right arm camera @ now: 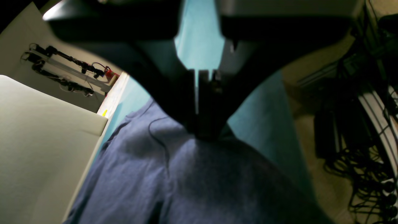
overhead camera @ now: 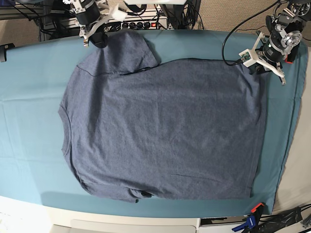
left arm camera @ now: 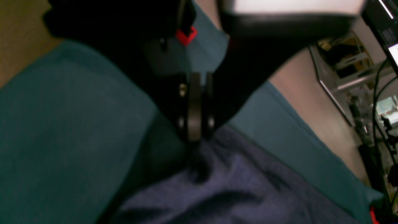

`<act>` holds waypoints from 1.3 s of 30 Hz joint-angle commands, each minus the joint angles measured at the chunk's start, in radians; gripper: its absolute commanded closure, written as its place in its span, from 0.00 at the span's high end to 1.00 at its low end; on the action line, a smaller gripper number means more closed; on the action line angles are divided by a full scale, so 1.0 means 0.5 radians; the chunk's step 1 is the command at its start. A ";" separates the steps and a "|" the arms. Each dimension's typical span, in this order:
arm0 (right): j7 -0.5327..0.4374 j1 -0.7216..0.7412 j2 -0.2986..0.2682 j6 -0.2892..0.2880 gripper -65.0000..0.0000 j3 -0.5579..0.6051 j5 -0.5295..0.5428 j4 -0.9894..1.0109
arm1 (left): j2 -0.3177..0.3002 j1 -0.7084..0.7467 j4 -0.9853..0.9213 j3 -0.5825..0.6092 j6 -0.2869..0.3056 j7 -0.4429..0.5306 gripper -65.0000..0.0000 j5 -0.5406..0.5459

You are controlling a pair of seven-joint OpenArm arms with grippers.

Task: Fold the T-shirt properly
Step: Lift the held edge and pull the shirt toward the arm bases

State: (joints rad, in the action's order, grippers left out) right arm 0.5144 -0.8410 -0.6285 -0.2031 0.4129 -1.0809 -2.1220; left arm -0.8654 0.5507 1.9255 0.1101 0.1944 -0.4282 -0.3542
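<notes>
While the large heathered blue-grey cotton T-shirt lies spread nearly flat across the teal table cloth, an orange-and-blue clamp grips the table's near edge. Farther back, the left gripper has its jaws together, pinching the shirt's hem corner. At the far edge, the right gripper is clamped on the folded-over sleeve by the shoulder.

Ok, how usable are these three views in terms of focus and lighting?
Base view: sharp and evenly lit, whole T-shirt readable. Left wrist view: dim and soft, the left gripper blurred against the cloth. Right wrist view: the right gripper is a dark silhouette, the fabric below it shadowed.
</notes>
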 commanded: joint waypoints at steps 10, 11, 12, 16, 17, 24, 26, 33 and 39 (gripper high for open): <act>0.143 -0.089 -0.018 0.034 0.00 -0.005 -0.026 -0.038 | -0.039 0.037 0.034 -0.017 -0.022 -0.132 0.00 0.037; 0.155 -0.097 -0.018 0.034 0.00 -0.005 -0.026 -0.038 | -0.039 0.050 0.034 -0.017 -0.022 -0.146 0.00 0.037; 0.163 -0.108 -0.018 0.034 0.00 -0.005 -0.026 -0.038 | -0.039 0.068 0.034 -0.017 -0.024 -0.146 0.00 0.036; 0.163 -0.160 -0.018 0.033 0.00 -0.005 -0.040 -0.038 | -0.038 0.154 0.043 -0.017 -0.031 -0.149 0.00 0.035; 0.166 -0.175 -0.018 0.034 0.00 -0.005 -0.042 -0.038 | -0.037 0.176 0.051 -0.017 -0.031 -0.156 0.00 0.029; 0.221 -0.288 -0.019 0.034 0.00 -0.005 -0.087 -0.038 | -0.037 0.323 0.157 -0.017 -0.078 -0.233 0.00 -0.065; 0.242 -0.317 -0.021 0.034 0.00 -0.005 -0.097 -0.038 | -0.037 0.352 0.193 -0.017 -0.110 -0.266 0.00 -0.102; 0.303 -0.382 -0.024 0.034 0.00 -0.005 -0.128 -0.038 | -0.038 0.430 0.292 -0.017 -0.152 -0.310 0.00 -0.159; 0.340 -0.429 -0.024 0.034 0.00 -0.005 -0.130 -0.038 | -0.038 0.434 0.332 -0.017 -0.166 -0.371 0.00 -0.159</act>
State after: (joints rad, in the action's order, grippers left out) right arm 0.6746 -1.0386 -0.6315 -0.1955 0.4126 -1.1332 -2.1227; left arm -0.8680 0.7616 2.0754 0.1093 0.1291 -0.6128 -0.4252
